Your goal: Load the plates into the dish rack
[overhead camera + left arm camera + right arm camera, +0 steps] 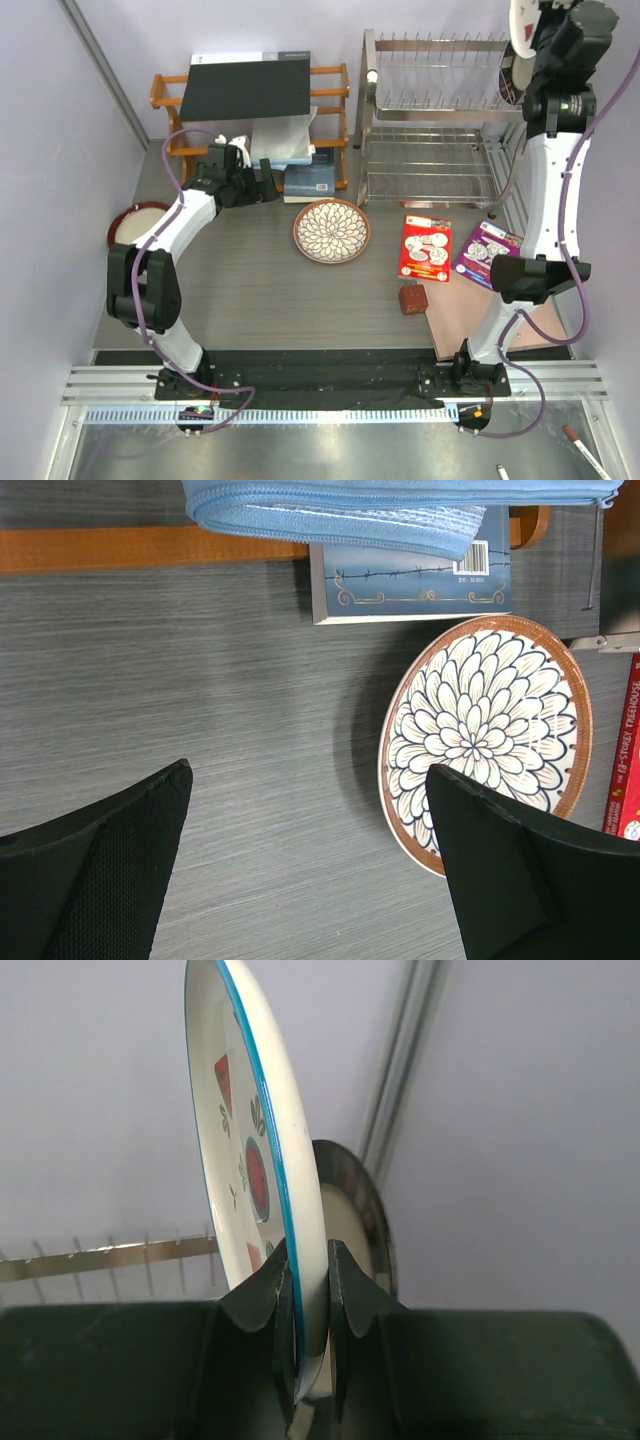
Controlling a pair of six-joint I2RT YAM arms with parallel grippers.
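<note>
Right gripper [308, 1290] was pinching the lower rim of the watermelon plate [250, 1150], its two fingers pressed tight on either face, and held it high over the right end of the dish rack [435, 100]. Just behind it, in the wrist view, a dark-rimmed plate [352, 1210] stood on edge, apparently in the rack. The held plate stood almost upright, leaning slightly at the top. Its thin edge faced the wrist camera, its painted face looked to that view's left, and its diameter ran up and down from the fingers. To seat it well, I judged the wrist should keep that edge vertical and line it up with a free gap in the slot wires [110, 1255] beside the standing plate. It should then descend straight and slowly, letting go only once the rim rested between the wires. A tilt could knock the neighbour. Left gripper [310, 860] hung spread and empty over the table [200, 680], beside the petal-patterned plate [485, 735] lying flat.
</note>
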